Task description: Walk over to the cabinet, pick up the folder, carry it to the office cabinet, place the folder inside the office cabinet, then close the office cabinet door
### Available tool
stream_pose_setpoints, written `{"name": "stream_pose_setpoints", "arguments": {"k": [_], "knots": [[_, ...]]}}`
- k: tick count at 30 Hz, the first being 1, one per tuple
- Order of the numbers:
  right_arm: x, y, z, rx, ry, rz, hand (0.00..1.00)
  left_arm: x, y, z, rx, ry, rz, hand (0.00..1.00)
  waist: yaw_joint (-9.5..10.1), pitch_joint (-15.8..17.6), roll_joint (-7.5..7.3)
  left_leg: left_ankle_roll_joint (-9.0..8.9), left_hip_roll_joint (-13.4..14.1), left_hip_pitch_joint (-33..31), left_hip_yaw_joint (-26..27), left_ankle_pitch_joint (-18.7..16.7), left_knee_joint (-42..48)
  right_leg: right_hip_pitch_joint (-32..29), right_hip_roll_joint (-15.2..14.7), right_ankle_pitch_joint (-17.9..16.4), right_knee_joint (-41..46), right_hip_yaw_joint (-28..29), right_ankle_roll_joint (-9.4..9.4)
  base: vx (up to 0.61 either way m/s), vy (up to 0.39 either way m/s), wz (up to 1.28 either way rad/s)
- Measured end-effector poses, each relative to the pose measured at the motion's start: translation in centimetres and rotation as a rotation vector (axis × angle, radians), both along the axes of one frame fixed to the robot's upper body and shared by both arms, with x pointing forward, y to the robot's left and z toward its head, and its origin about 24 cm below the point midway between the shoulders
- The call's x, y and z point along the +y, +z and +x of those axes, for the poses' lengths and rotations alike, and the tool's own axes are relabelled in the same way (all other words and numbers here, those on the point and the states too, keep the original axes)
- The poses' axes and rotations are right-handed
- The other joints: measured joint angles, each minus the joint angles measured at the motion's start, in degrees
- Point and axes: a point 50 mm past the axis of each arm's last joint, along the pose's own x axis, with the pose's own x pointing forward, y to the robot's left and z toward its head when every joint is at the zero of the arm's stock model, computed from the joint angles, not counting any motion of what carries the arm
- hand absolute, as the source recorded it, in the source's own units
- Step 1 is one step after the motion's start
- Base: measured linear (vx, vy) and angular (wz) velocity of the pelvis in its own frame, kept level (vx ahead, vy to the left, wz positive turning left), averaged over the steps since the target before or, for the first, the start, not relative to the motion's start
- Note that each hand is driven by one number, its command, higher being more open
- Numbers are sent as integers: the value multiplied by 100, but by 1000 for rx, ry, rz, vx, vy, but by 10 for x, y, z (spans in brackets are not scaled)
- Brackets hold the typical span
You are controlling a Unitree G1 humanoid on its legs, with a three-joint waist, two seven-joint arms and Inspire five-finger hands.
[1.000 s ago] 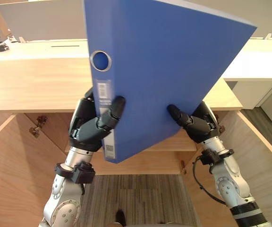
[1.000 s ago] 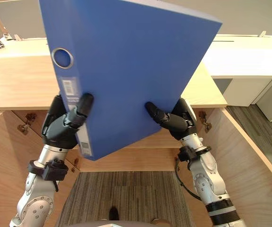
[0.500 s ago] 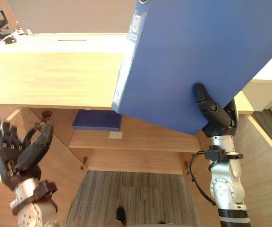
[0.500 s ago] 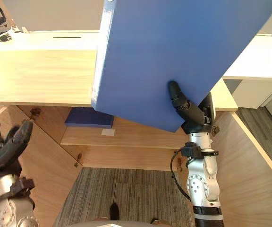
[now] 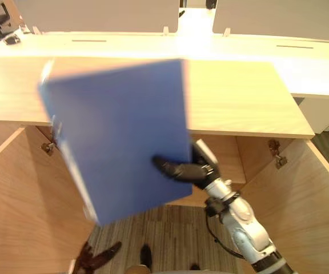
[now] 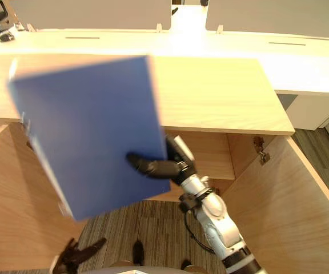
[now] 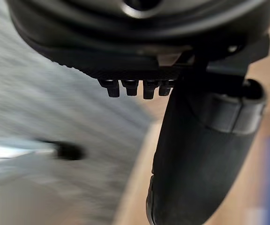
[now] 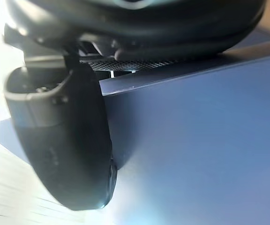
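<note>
The blue folder (image 5: pixel 119 137) was in the air in front of the office cabinet (image 5: pixel 239 103), tilted so that one corner pointed down toward the striped carpet (image 5: pixel 176 228). Its upper part covered the front edge of the cabinet's pale wooden top near the left corner. The right hand (image 5: pixel 187 169) gripped it at its right edge. The dark thumb (image 8: pixel 69 140) lay pressed flat across the blue face, and the other fingers were out of sight behind the cover, so the hand seemed to be pinching the folder between them. The left hand (image 5: pixel 96 257) hung low over the carpet near the foot of the left door (image 5: pixel 16 211). Its fingers looked straight and spread, and it held nothing. Both cabinet doors stood wide open, the right door (image 5: pixel 301 217) swung out toward me, with a metal hinge (image 5: pixel 275 147) showing at its inner edge. Inside the cabinet a wooden shelf (image 6: pixel 210 165) ran across under the top. I could make out a short stretch of it to the right of the gripping hand. The folder blocked the rest of the interior, and I could not tell what, if anything, lay on the shelf behind it. Behind the cabinet's back edge ran a row of white desks (image 5: pixel 301 63) with grey divider panels (image 5: pixel 96 14) standing along them.
</note>
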Motion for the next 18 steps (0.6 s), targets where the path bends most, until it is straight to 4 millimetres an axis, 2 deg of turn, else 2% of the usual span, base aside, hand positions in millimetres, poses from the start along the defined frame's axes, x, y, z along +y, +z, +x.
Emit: {"name": "stream_pose_setpoints", "arguments": {"k": [2,5,7,8,10,11,13,15,17,18], "knots": [[7,4,17,-75,9,-127,0,2,3,28,-32,-53,13,100,47,666,43,33,90,-697,64,-274,880,-670,-13,-166,709,110,-24,-214,13,-19],[4,3,30,-106,-46,-226,0,10,15,60,-119,-85,58,100,46,1197,170,39,163,-1439,77,-601,1798,-1410,-65,-477,1572,166,-37,-223,28,-8],[2,4,32,-105,-71,-215,0,13,20,71,-147,-105,77,100,48,1317,227,58,206,-1877,87,-719,2195,-1871,-90,-590,1976,220,-41,-179,22,-14],[1,6,37,-92,-110,-181,0,14,24,82,-171,-116,84,100,48,1344,279,62,267,-2352,95,-833,2579,-2346,-85,-677,2335,250,-45,-125,1,-17],[0,8,44,-72,-166,-134,0,13,28,93,-192,-120,86,100,53,1401,329,66,317,-2704,98,-936,2873,-2697,-85,-796,2628,255,-14,-124,-13,-10],[-2,16,51,-67,-215,-73,0,12,32,103,-221,-124,89,100,83,1506,347,120,348,-2921,103,-1037,3097,-2927,-90,-882,2863,274,0,-127,-23,-9],[-2,33,62,-61,-290,68,0,10,41,116,-274,-119,100,100,125,1514,354,140,416,-3437,109,-1152,3467,-3439,-95,-987,3229,281,-8,-98,-22,-5],[-5,60,76,-69,-374,230,0,7,51,129,-333,-109,120,100,164,1549,367,157,469,-3866,110,-1219,3761,-3842,-117,-1072,3532,266,-16,-45,-12,5],[-21,104,94,-121,-484,446,0,-3,64,145,-411,-91,114,100,292,1652,380,173,468,-4295,55,-1290,4137,-4253,-179,-1172,3950,260,-72,-34,-2,11],[-25,115,98,-139,-507,497,0,-5,67,148,-429,-87,114,100,310,1656,383,157,465,-4419,17,-1307,4229,-4363,-191,-1209,4038,249,-70,-28,0,14]]}}
